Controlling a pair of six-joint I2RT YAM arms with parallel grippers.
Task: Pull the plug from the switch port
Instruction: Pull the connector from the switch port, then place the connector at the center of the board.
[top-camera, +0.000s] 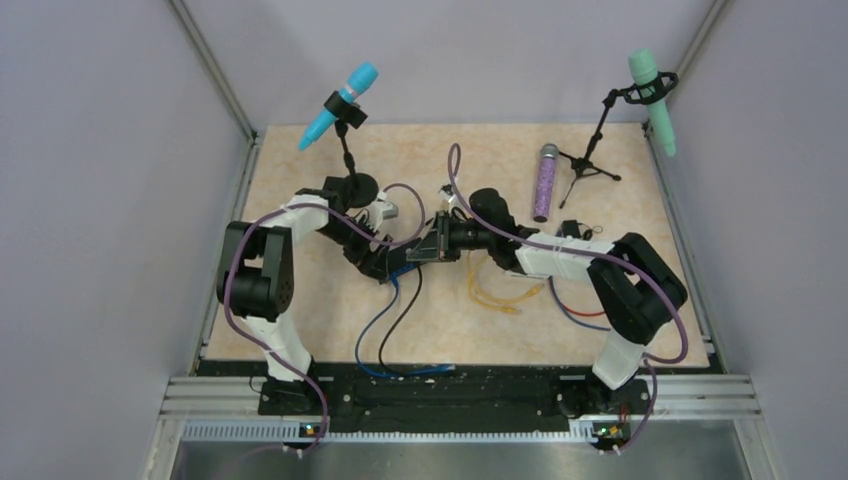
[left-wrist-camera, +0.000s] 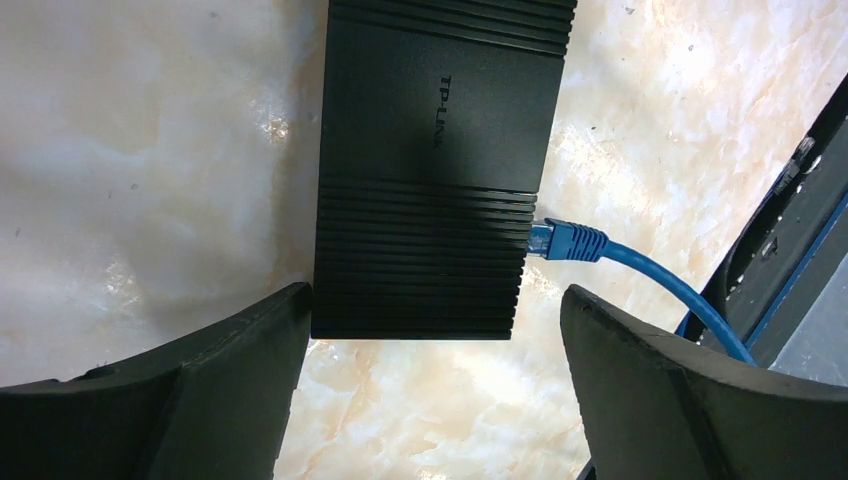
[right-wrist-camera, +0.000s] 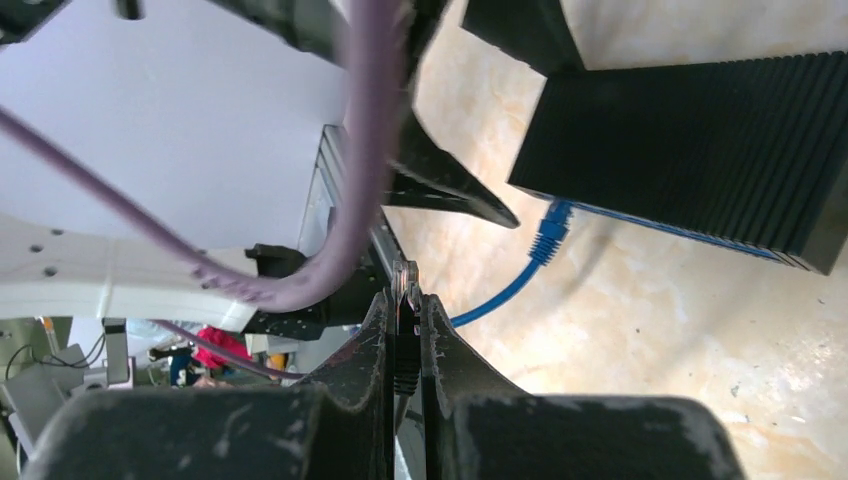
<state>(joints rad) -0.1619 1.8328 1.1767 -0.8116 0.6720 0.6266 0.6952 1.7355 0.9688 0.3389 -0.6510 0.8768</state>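
Left hand (left-wrist-camera: 435, 330) wide, its fingers straddling the switch's near end, apart from both sides. The switch (left-wrist-camera: 430, 150) lies flat on the counter (left-wrist-camera: 130, 150), logo up. On the switch's right edge a blue plug (left-wrist-camera: 570, 241) sits in a port, with its blue cable (left-wrist-camera: 680, 295) trailing away from the switch.

Right of the switch, right hand (right-wrist-camera: 405, 310) is pinched tight on a clear plug (right-wrist-camera: 407, 280), held apart from the switch.

Judgement: that plug looks out. Draw it off straight, no twist. If the blue one is wanted, brace the switch's sides, press the latch, pull along the port line.

No containers proper. One port shows filled, the rest are hidden.
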